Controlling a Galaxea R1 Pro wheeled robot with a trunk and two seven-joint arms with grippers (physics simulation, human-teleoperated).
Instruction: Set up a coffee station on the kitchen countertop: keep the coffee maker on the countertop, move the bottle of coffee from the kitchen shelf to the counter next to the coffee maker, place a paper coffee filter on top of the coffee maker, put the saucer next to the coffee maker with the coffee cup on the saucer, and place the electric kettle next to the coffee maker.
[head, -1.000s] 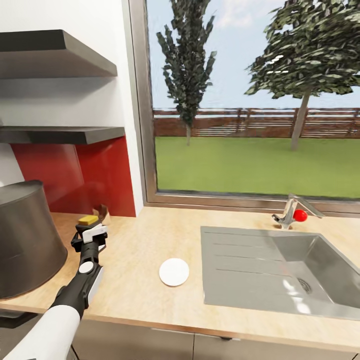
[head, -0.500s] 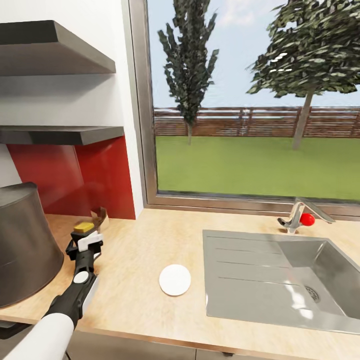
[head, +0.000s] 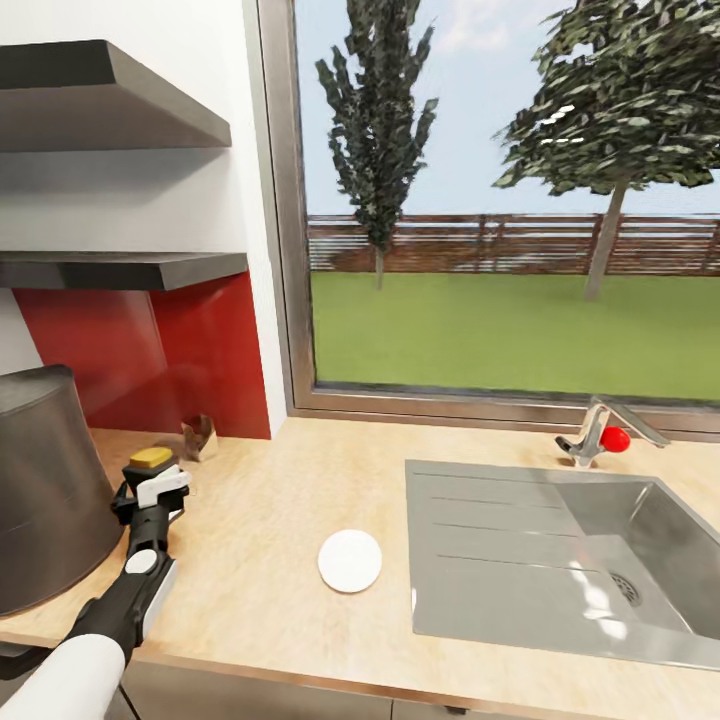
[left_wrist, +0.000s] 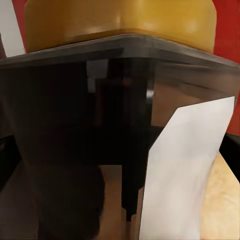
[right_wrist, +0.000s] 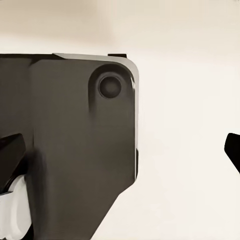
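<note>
Head view first: the left hand (head: 152, 483) was out over the light-wood surface (head: 270, 540), near its left end, clamped around the bottle of coffee (head: 151, 459). You could really just see the gold-yellow cap poking up above the fingers. The bottle sat just right of a big dark rounded thing (head: 45, 490) at the left edge, can't say what it was from here. A small brownish object (head: 199, 436) stood behind the bottle against the red backsplash (head: 150, 350), too small to make out. The saucer (head: 350, 560) lay flat on the surface, well to the right of the bottle, near the steel sink (head: 560, 550). The tap (head: 600, 432) with its red knob was behind the sink, under the window. Two dark shelves (head: 120, 180) hung on the wall up left.

Left wrist view: super close on the bottle (left_wrist: 100, 150), dark glass, white label, yellow cap, with a bit of red wall and wood around it.

Right wrist view: a dark rounded-corner panel (right_wrist: 75, 140) against a pale background. Couldn't tell whether the right hand was clenched or released.
</note>
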